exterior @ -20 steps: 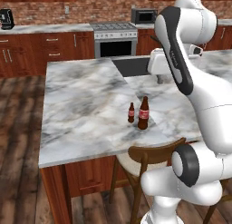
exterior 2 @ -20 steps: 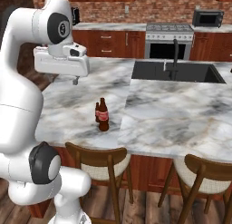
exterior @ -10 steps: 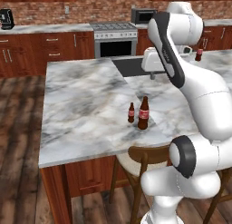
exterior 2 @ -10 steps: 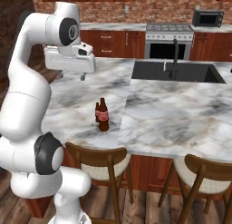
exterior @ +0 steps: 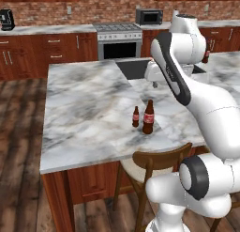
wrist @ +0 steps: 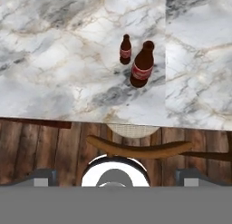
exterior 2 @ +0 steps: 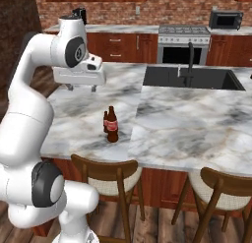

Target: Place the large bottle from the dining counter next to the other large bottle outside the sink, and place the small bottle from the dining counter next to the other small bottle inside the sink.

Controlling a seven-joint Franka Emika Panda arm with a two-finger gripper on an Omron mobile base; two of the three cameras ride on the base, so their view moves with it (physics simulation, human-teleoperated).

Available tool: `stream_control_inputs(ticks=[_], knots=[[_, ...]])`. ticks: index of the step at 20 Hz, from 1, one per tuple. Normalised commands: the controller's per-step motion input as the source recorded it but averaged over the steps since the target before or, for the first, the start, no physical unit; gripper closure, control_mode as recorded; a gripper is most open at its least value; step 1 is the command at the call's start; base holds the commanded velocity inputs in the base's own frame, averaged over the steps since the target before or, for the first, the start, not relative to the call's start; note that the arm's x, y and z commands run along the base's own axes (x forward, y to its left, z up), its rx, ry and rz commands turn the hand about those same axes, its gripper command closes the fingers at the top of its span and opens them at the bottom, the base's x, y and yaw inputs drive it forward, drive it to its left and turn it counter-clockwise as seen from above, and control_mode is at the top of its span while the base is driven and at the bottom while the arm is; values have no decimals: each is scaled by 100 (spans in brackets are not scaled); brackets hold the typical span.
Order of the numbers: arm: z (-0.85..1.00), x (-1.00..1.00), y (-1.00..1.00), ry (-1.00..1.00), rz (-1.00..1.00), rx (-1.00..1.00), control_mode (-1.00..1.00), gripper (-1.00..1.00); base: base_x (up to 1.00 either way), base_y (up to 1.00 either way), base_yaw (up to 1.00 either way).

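Hovering now farther out over the dining counter (exterior: 89, 109), gripper (exterior 2: 82, 87) spread, empty, above both bottles.

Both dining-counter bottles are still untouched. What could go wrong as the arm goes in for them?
1. The small brown bottle stands close beside the large bottle, so wide-open jaws reaching for one may knock the other over.
2. Both stand near the dining counter edge above a chair; a tipped bottle could roll off.
3. The sink lies well across the counter, so the carry is long.
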Motion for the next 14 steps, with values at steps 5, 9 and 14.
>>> stream_control_inputs(ticks=[5, 9, 14], knots=[[-47, 0, -1, 3, 0, -7, -100, -100, 0, 0, 0], [-2, 0, -7, 19, 0, -4, -100, -100, 0, 0, 0], [-20, 3, -25, 7, 0, 0, -100, -100, 0, 0, 0]])
